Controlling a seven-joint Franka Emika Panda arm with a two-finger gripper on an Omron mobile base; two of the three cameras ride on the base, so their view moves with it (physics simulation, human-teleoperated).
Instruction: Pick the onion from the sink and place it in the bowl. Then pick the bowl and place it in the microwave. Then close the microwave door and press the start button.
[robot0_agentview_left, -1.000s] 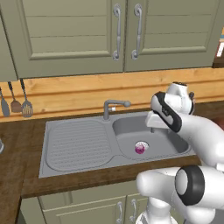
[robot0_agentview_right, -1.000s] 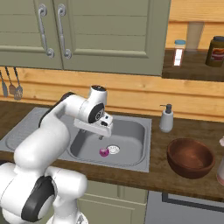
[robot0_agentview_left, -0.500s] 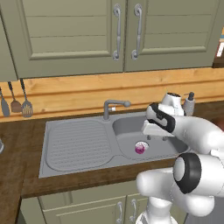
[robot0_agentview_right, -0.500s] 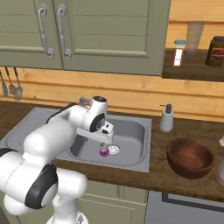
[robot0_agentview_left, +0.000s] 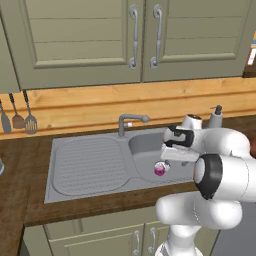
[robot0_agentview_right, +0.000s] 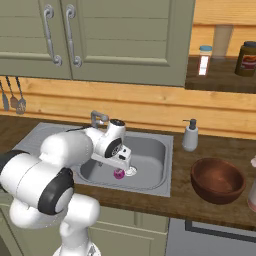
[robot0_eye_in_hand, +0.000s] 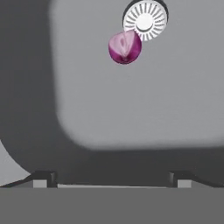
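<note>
Onion (robot0_eye_in_hand: 125, 47) sits on the floor of the sink (robot0_agentview_left: 90, 165) basin, a small round purple-magenta ball with a paler pinkish-white patch on its upper face, and it lies right against the silver drain ring (robot0_eye_in_hand: 145, 19), touching or nearly so. From the hand view the gripper (robot0_eye_in_hand: 109, 178) hangs above the basin with its two dark fingertips (robot0_eye_in_hand: 43, 178) spread wide apart, nothing between them, the onion well ahead of them. From the right base view the white arm bends down over the basin, the hand just above the purple ball (robot0_agentview_right: 119, 174). Off to the right on the dark wooden worktop (robot0_agentview_right: 210, 205) rests the reddish-brown bowl (robot0_agentview_right: 218, 180), upright and open. A soap dispenser (robot0_agentview_right: 189, 135) stands just beside the sink's right edge.
</note>
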